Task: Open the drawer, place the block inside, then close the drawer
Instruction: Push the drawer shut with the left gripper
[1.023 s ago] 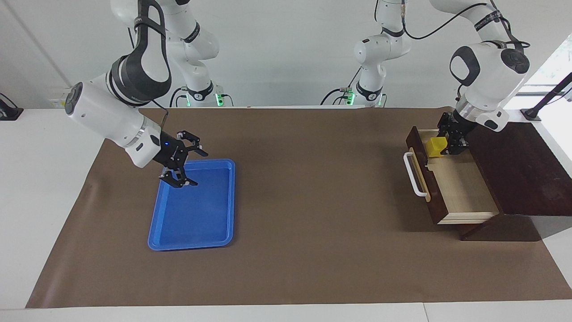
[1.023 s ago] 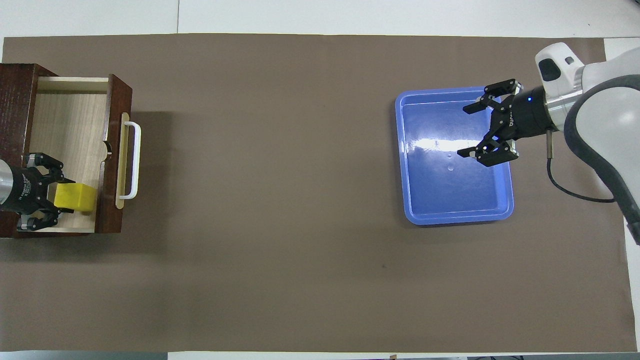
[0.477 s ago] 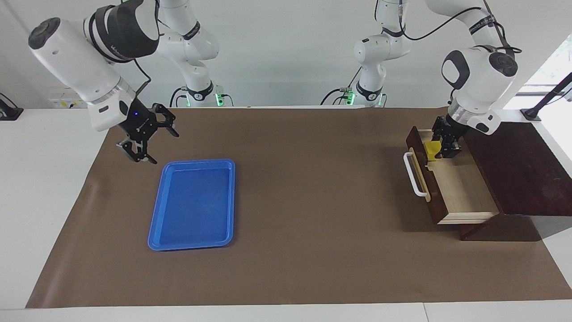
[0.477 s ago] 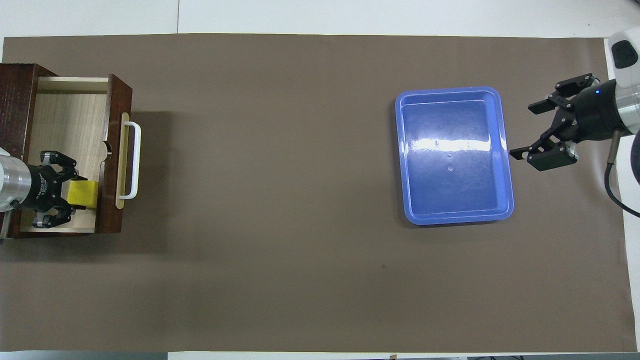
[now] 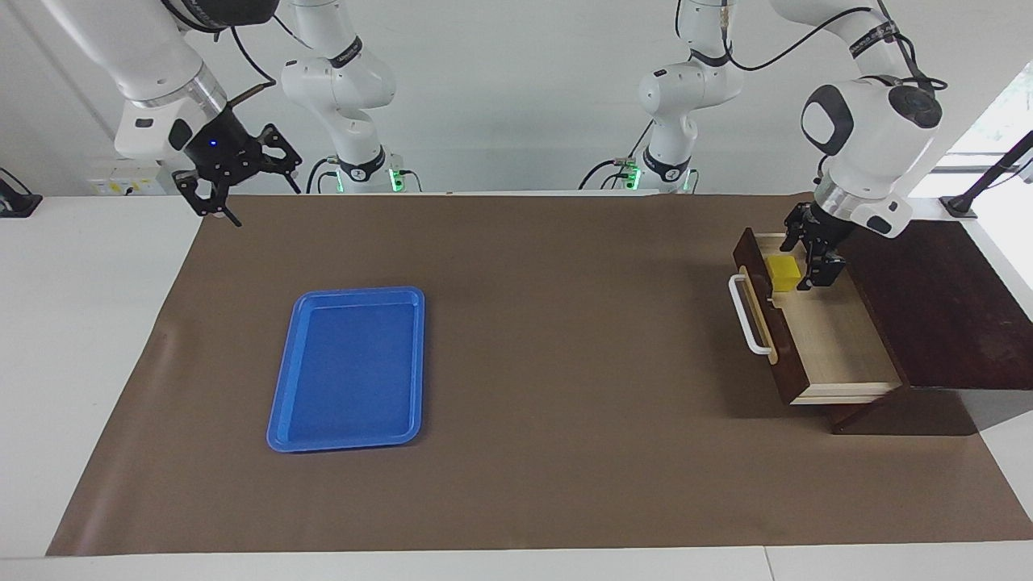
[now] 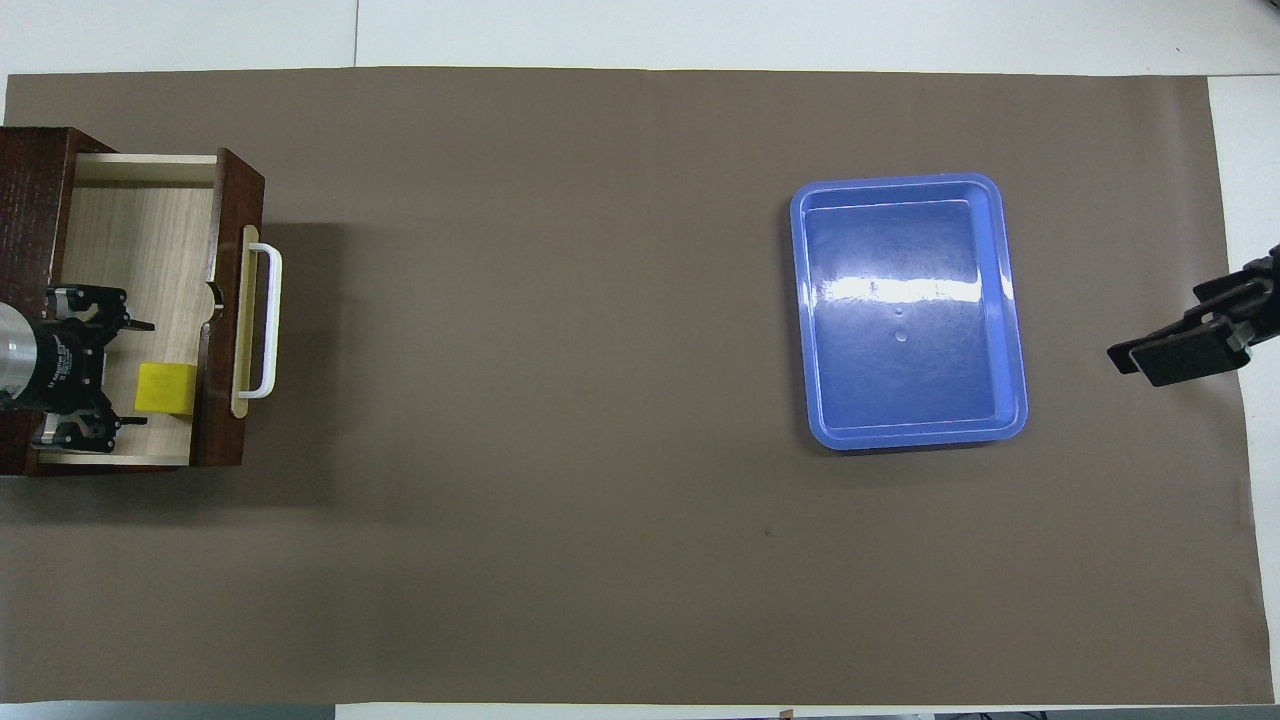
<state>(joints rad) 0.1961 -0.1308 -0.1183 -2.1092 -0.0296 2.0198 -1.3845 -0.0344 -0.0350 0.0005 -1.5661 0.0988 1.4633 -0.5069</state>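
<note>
The drawer [image 5: 831,343] stands pulled out of its dark wooden box [image 5: 936,307], with its white loop handle [image 5: 746,319] toward the table's middle. The yellow block [image 5: 783,270] rests on the drawer's pale floor in the corner nearest the robots, just inside the drawer front; it also shows in the overhead view [image 6: 166,388]. My left gripper [image 5: 807,260] is open over the drawer [image 6: 140,250], beside the block on the box side, fingers spread wider than the block and apart from it. My right gripper [image 5: 260,200] is open, empty and raised high.
A flat blue tray [image 5: 351,367] lies empty on the brown mat toward the right arm's end; it shows in the overhead view [image 6: 905,310]. The right gripper [image 6: 1165,325] hangs over the mat's edge at that end, beside the tray.
My left gripper let the block go in the drawer and drew back slightly. My right gripper rose from over the tray and withdrew toward its end of the table.
</note>
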